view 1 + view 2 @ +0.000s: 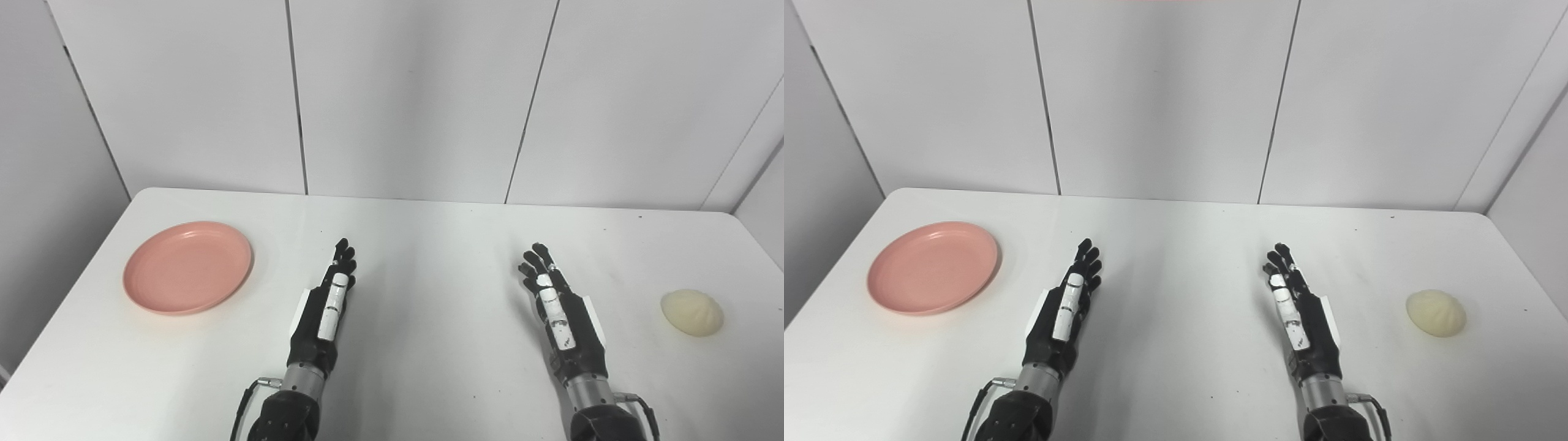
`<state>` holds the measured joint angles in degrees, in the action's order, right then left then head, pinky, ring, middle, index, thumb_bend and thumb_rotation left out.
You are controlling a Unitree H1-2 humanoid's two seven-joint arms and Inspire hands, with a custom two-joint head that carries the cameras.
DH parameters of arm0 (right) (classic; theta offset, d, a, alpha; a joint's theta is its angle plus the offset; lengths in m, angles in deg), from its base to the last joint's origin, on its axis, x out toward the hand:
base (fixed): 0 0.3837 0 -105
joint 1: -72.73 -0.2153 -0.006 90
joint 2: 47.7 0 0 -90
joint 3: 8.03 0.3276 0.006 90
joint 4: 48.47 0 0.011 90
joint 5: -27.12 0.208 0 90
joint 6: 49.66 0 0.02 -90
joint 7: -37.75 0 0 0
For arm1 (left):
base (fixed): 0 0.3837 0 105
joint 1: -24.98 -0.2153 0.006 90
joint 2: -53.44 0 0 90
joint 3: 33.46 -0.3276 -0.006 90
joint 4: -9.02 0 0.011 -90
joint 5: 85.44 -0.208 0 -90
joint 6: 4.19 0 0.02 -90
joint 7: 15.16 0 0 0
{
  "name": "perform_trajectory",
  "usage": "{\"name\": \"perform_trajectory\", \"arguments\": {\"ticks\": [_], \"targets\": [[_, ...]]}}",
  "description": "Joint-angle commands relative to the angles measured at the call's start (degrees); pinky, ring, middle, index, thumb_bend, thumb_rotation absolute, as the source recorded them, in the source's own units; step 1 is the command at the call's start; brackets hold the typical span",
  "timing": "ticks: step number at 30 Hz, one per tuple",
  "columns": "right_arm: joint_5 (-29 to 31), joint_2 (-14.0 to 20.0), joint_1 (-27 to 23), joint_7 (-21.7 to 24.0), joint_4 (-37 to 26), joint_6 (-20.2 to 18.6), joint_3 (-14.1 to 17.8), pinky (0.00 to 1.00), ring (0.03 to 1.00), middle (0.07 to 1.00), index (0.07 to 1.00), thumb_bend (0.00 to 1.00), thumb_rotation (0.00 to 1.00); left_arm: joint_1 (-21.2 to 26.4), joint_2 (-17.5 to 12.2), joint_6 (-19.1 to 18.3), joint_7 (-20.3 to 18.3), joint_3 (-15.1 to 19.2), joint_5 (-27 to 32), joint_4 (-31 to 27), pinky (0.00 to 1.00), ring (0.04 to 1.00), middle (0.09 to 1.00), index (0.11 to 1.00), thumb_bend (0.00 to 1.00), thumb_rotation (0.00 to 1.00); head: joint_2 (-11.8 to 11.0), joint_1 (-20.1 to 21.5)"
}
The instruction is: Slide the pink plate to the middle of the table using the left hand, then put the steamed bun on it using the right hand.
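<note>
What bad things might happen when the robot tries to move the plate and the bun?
The pink plate sits near the table's left edge, so a clumsy push from the left hand might tip it or nudge it off. The steamed bun is round and lies close to the right edge; the right hand might roll it away or squash it.

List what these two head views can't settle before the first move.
- Palm sides of the left hand and right hand: both views show only their backs.
- Underside of the cream pleated steamed bun: hidden against the white table.
- Base of the round pink plastic plate: hidden likewise.
- Table's near edge: cut off at the bottom.
</note>
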<state>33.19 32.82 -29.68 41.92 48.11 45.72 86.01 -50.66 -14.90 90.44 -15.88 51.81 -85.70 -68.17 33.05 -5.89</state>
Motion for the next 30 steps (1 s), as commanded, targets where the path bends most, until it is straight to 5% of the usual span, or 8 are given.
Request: {"name": "perform_trajectory", "arguments": {"ticks": [1,30], "targets": [[0.00,-0.23,-0.81,0.08,-0.59,2.35,-0.10,0.96,0.908,0.926,0.936,0.66,0.87,-0.71,-0.53,0.95,-0.66,-0.14,0.03,1.42,1.00,1.000,1.000,1.000,0.52,1.00,0.03,-0.02],[-0.25,0.00,-0.94,0.25,-0.40,2.26,-0.19,0.95,0.907,0.921,0.938,0.67,0.87,-0.74,-0.51,0.96,-1.08,-0.05,0.13,1.56,1.00,1.000,1.000,1.000,0.54,1.00,0.08,0.10]]}}
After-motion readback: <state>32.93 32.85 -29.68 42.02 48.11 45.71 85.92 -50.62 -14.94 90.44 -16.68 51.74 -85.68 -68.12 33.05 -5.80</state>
